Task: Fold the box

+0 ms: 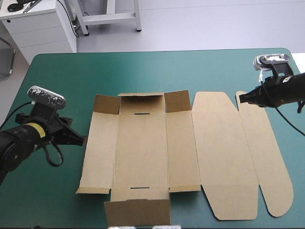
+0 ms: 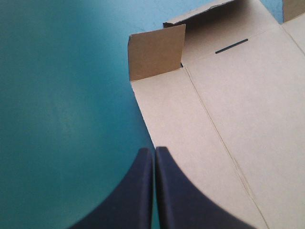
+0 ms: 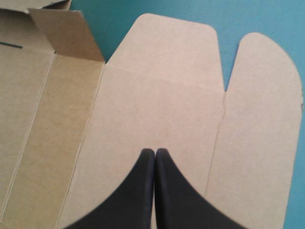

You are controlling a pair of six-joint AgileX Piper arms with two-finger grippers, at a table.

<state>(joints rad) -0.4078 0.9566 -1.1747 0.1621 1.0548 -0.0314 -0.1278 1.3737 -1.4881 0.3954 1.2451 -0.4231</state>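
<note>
The brown box [image 1: 157,148] lies as a cut sheet spread on the teal-green table, its far flaps and corner tabs slightly raised, the lid panels [image 1: 224,157] flat to the right. My left gripper [image 1: 84,140] is shut, its tip at the sheet's left edge. In the left wrist view its fingers [image 2: 154,155] meet in one arch over the edge of the box [image 2: 228,109]. My right gripper [image 1: 239,98] is shut above the far right lid flap. In the right wrist view the fingers [image 3: 155,155] meet over the lid panel [image 3: 157,100].
The near flap [image 1: 137,212] of the sheet reaches almost to the table's front edge. Bare teal-green cover [image 1: 52,191] lies left of the box and along the far side. White furniture [image 1: 38,24] stands beyond the table's far left corner.
</note>
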